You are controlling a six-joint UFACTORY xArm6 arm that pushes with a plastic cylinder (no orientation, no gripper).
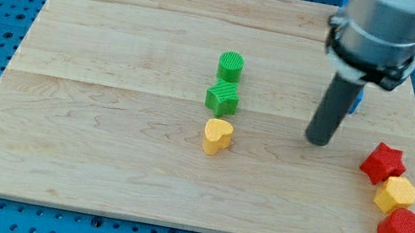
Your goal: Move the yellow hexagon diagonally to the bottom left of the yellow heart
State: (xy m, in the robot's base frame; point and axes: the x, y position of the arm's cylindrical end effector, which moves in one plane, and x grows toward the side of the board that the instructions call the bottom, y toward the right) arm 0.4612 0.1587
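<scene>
camera view: two green ribbed blocks, cylinder (231,66) and star (223,98), above yellow heart (218,135); yellow hexagon (395,194) far right between red star (382,162) and red cylinder (400,228); my tip (319,141) apart on wooden bench (105,116), no jaws.

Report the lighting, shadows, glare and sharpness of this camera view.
Camera view: lighting is even and diffuse, with no glare on the wooden board. Shadows are soft and short, hugging the yellow heart and my tip. The blocks at the view's right, including the yellow hexagon, look sharp. The arm's grey upper part is cropped at the view's top and slightly soft.
</scene>
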